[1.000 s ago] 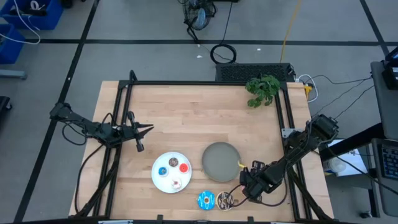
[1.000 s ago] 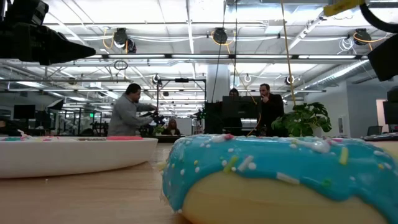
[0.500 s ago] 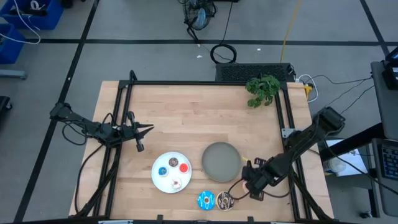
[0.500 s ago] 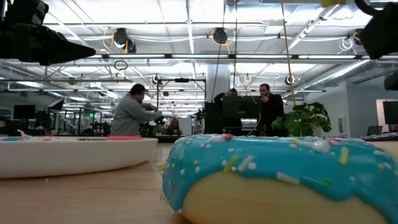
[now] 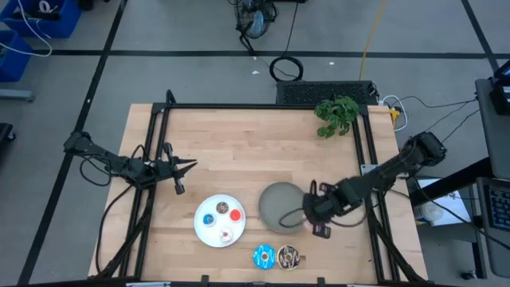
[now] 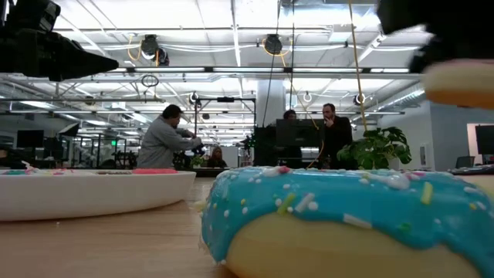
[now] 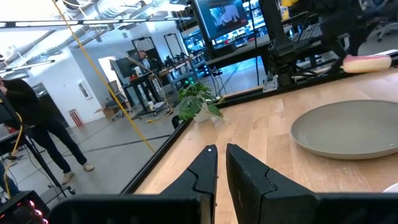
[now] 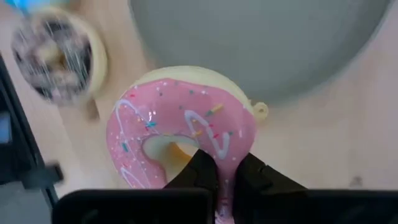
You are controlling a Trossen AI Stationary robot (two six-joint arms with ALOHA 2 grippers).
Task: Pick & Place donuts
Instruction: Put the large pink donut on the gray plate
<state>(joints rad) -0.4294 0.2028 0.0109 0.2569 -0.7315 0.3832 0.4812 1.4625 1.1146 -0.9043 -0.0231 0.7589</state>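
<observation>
Waiting over the table's left side, my left gripper (image 5: 191,165) has its fingers nearly together, holding nothing. Tiny donuts (image 5: 222,214) sit on the white plate (image 5: 202,225); the blue donut (image 5: 264,256) and brown donut (image 5: 288,257) lie near the front edge. My right gripper (image 8: 222,167) pinches the pink donut (image 8: 180,134), lifted by the grey plate (image 5: 275,199).

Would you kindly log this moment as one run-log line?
right gripper: shut on pink donut, lifted beside grey plate | left gripper: shut, idle
</observation>
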